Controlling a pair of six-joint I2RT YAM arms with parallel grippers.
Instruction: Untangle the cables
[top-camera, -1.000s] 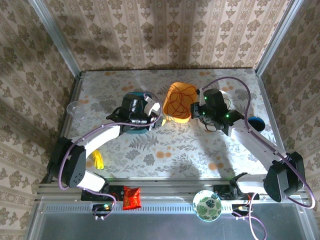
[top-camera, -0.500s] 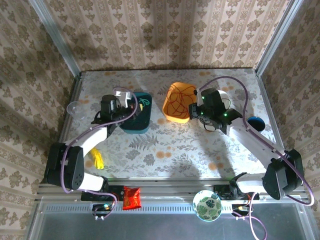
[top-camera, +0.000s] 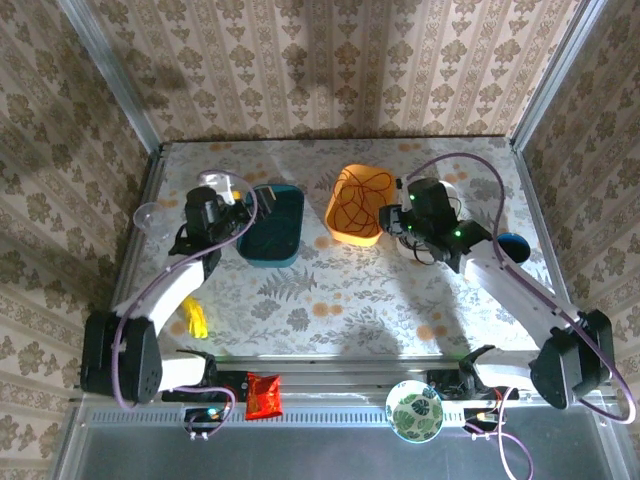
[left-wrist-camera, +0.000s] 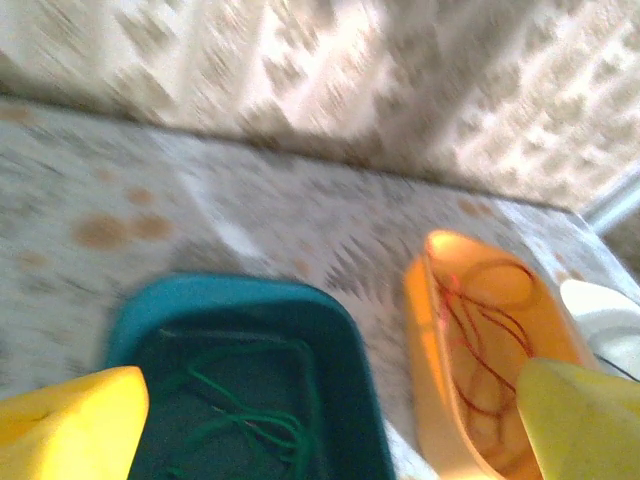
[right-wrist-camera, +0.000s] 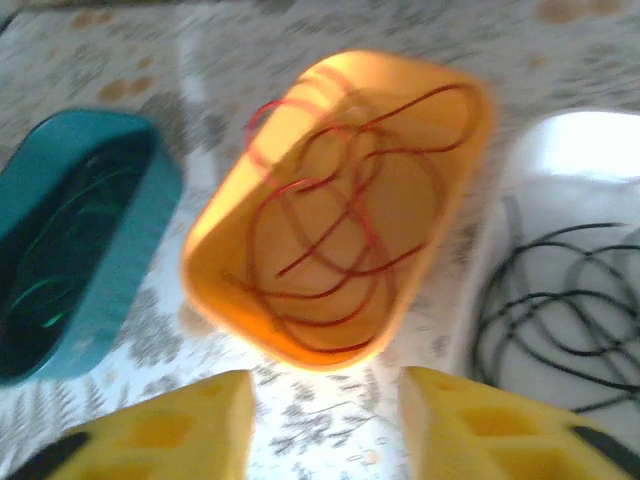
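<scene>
Cables lie apart on the counter (top-camera: 330, 300), one per tub, probably so they cannot re-tangle: thin red wire (right-wrist-camera: 330, 250) in the orange plastic tub (right-wrist-camera: 470, 110), green wire (left-wrist-camera: 240, 420), blurred but seemingly alone, in the teal tub (left-wrist-camera: 230, 290), black wire (right-wrist-camera: 560, 300) in the white tub (right-wrist-camera: 590, 140) at frame right. Empty, the left fingers (left-wrist-camera: 70, 420) gape wide and the right fingers (right-wrist-camera: 180, 430) stand half open. The right wrist view lays bare black loops that the arm largely covers overhead.

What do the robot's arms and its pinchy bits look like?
The left arm and right arm are white tubes with chunky black joints, and a thin lilac cable loops along each. The left end effector and right end effector are black, with blocky yellow fingers. Small green lights glow on the right arm.
</scene>
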